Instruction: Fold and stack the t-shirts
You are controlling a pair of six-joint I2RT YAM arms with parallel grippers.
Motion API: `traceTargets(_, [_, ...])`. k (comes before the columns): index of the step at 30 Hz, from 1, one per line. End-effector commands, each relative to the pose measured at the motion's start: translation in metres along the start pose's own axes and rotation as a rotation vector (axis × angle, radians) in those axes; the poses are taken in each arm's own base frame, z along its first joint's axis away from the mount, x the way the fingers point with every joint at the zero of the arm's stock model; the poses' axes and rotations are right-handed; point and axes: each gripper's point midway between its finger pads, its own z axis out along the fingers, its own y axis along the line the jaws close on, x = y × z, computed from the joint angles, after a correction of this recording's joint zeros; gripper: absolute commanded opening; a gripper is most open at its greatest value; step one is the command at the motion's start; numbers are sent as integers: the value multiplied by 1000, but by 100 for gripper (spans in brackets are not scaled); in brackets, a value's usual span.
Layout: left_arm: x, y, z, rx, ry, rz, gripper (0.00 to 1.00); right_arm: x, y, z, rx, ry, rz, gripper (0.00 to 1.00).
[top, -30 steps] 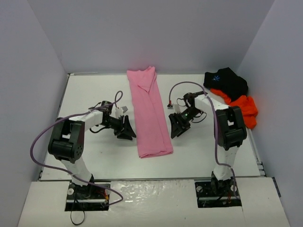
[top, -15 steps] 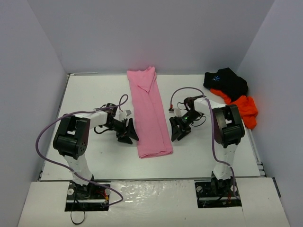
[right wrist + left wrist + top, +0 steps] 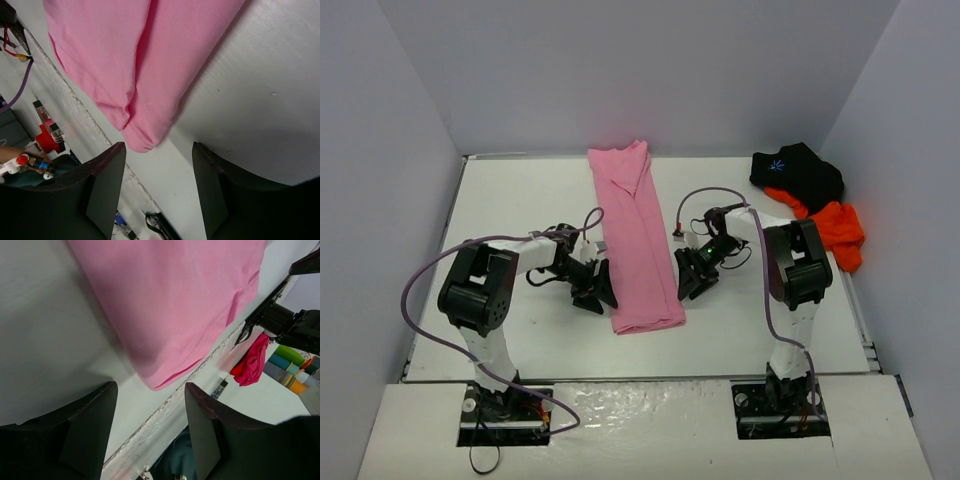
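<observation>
The pink t-shirt [image 3: 636, 240] lies as a long narrow folded strip down the middle of the table, its near end at the front. My left gripper [image 3: 598, 291] sits low on the table just left of that near end, open and empty. Just right of the same end, my right gripper [image 3: 688, 280] also hangs low, open with nothing in it. In the left wrist view the pink t-shirt's corner [image 3: 170, 305] lies ahead of the left gripper [image 3: 150, 387]. In the right wrist view the pink hem [image 3: 135, 55] lies just beyond the right gripper [image 3: 159, 146]. The black t-shirt [image 3: 798, 172] and orange t-shirt [image 3: 832, 232] lie crumpled at the back right.
White walls close in the table [image 3: 520, 190] on the left, back and right. Purple cables [image 3: 420, 290] loop from both arms. The table's near edge [image 3: 165, 405] runs close in front of the pink t-shirt's near end.
Both grippers have sunk toward the near end of the pink t-shirt, the left one also rightward and nearer. The left jaws have spread wider. The shirts have not moved.
</observation>
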Motion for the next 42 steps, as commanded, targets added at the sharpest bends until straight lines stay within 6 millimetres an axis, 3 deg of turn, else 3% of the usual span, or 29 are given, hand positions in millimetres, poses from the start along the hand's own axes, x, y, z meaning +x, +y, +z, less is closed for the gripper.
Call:
traceTargets(1, [-9,-17,4,25,14,51,53,-2,7,4,-25,21,2,53])
traceTargets(15, [-6,-25,17,41,49,60,52,6,9,27,-37,100,-4,51])
traceTargets(18, [-6,-26,16,47,49,60,52,8,10,31,-23,116,-19,38])
traceTargets(19, [-6,-27,17,53,50,59,50,9,10,33,-28,125,-17,26])
traceTargets(21, [-6,-27,18,56,53,54,47,10,10,35,-30,132,-11,22])
traceTargets(26, [-7,-27,19,60,59,57,6,10,10,34,-26,133,-16,10])
traceTargets(28, [-8,-29,17,60,57,67,0,11,10,33,-19,130,-25,2])
traceTargets(36, [-12,-60,-9,93,7,197,0,1,19,13,30,70,-107,0])
traceTargets(42, [-15,-91,-43,153,-54,299,0,-7,36,-7,46,1,-173,0])
